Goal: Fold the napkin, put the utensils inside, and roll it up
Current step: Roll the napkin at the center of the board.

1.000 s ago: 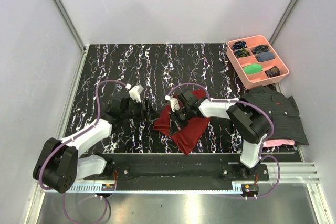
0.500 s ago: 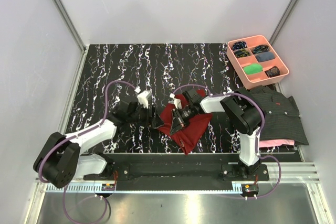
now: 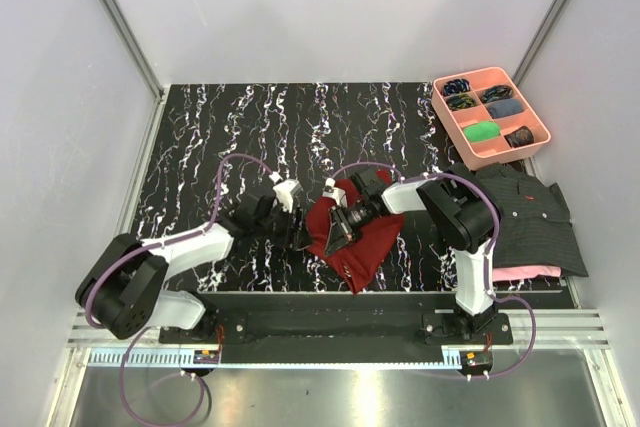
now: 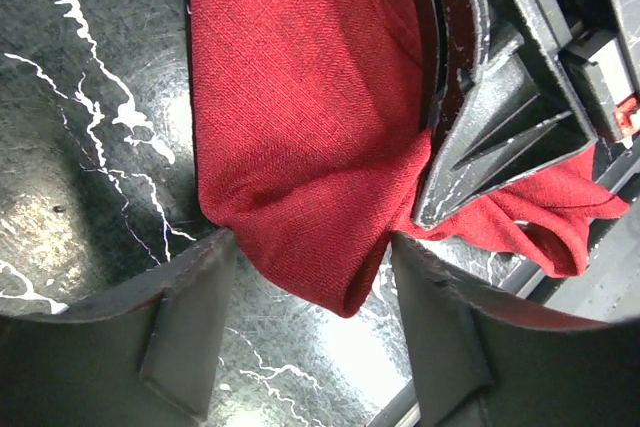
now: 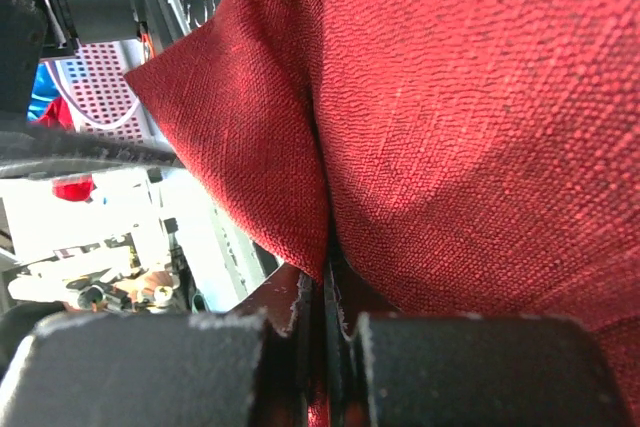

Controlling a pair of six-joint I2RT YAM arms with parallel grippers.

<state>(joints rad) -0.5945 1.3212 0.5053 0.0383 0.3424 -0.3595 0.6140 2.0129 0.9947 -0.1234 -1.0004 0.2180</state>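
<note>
at mid-table, right gripper (image 5: 325, 307) jaws are pinched tight on the napkin (image 4: 300, 97); left gripper (image 4: 310, 247) jaws stand wide apart, flanking its folded edge.

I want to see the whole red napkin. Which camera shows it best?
The top camera: the napkin shows nearly whole, crumpled. The left wrist view shows only one corner; the right wrist view only a close-up fold pinched by the right gripper.
</note>
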